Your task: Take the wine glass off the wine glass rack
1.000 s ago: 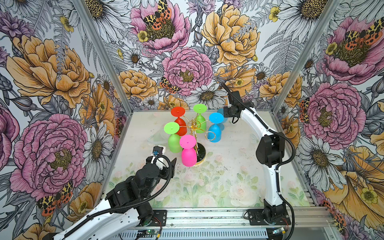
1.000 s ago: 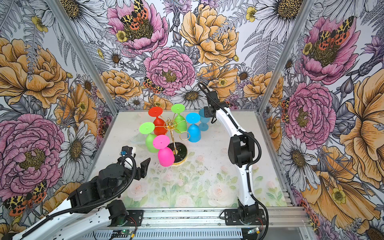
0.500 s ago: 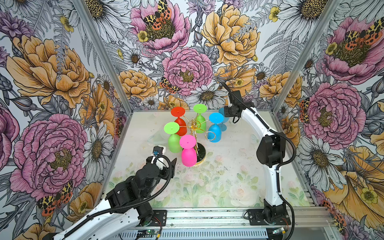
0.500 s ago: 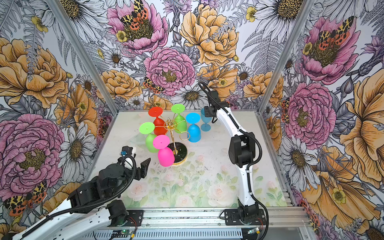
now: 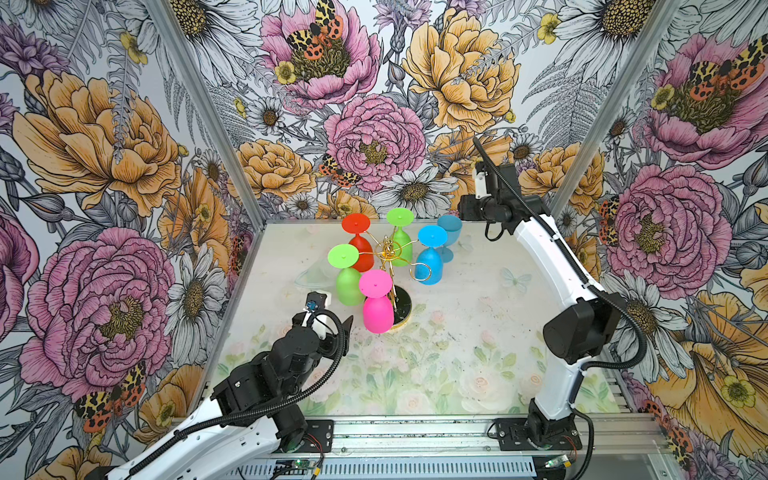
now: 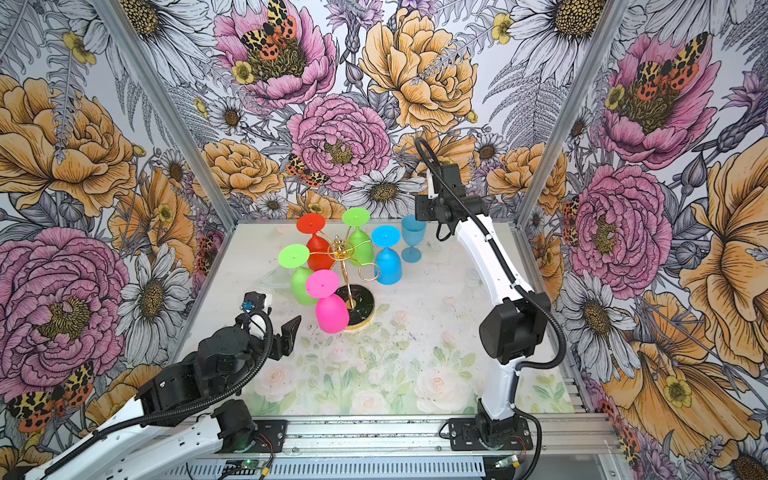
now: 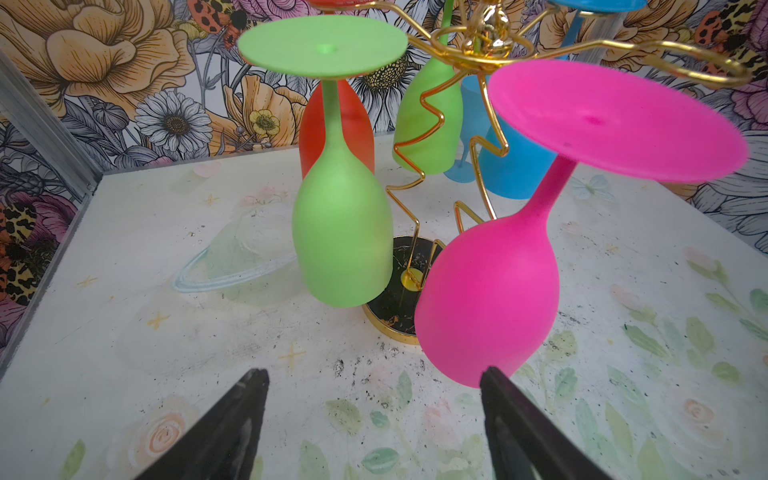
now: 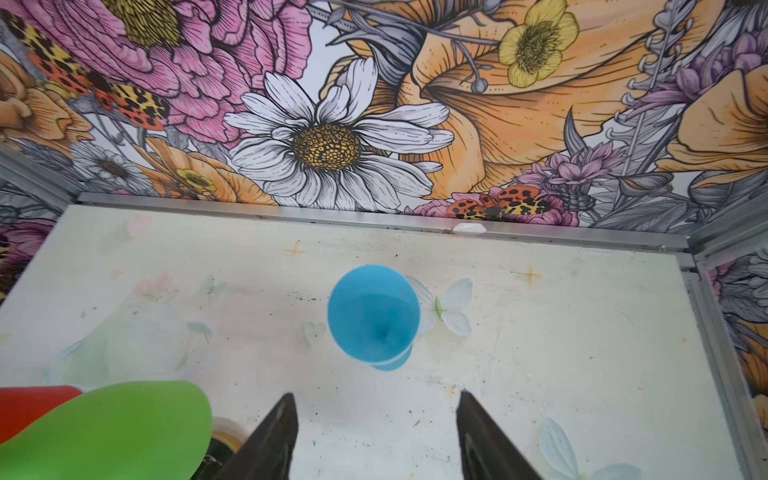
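The wine glass rack (image 5: 389,254) (image 6: 341,252), gold wire on a black round base (image 7: 395,307), stands mid-table. Pink (image 5: 377,309), two green, red and blue glasses hang upside down from it; one loop arm (image 6: 370,272) is bare. A light blue wine glass (image 5: 449,232) (image 6: 413,237) (image 8: 373,313) stands upright on the table at the back right, apart from the rack. My right gripper (image 8: 376,401) (image 5: 462,215) hovers open just by it, holding nothing. My left gripper (image 7: 374,374) (image 6: 280,336) is open well above the table, in front and to the left of the pink glass (image 7: 486,299), empty.
A pale ringed planet is printed on the table left of the rack. The back wall rail (image 8: 374,218) runs close behind the blue glass. The metal frame post (image 5: 199,112) borders the left side.
My right gripper has opened and let go of the light blue wine glass, which now stands on its own. The left arm has not moved.
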`<state>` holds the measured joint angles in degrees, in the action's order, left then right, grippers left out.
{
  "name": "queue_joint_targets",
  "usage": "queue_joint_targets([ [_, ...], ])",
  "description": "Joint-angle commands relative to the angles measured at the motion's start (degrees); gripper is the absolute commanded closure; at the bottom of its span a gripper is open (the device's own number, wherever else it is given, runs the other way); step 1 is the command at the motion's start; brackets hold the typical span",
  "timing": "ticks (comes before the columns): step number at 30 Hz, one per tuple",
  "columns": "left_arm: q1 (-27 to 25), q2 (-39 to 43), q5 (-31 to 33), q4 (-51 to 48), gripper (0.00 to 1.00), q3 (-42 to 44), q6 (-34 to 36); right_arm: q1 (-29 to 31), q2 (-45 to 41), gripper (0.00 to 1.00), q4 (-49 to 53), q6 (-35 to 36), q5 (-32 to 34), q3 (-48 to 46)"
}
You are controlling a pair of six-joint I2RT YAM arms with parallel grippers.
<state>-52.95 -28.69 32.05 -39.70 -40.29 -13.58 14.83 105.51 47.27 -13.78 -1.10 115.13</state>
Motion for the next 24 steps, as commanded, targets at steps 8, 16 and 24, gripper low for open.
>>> queue_joint_targets([
  [8, 1.26, -0.66, -1.68, 1.69, 0.18, -0.58, 1.07, -1.21, -12.02, 0.35, -1.74, -9.05, -22.68, -10.85],
  [16, 2.76, -1.28, -3.53, 2.25, 0.18, -0.67, 1.30, -0.55, -16.57, 0.34, -9.65, -15.97, -31.68, -20.21],
  [24, 2.88, -0.85, -3.66, 2.11, 0.18, -0.68, 1.06, -0.14, -18.19, 0.39, -17.66, -21.72, -36.40, -26.45],
])
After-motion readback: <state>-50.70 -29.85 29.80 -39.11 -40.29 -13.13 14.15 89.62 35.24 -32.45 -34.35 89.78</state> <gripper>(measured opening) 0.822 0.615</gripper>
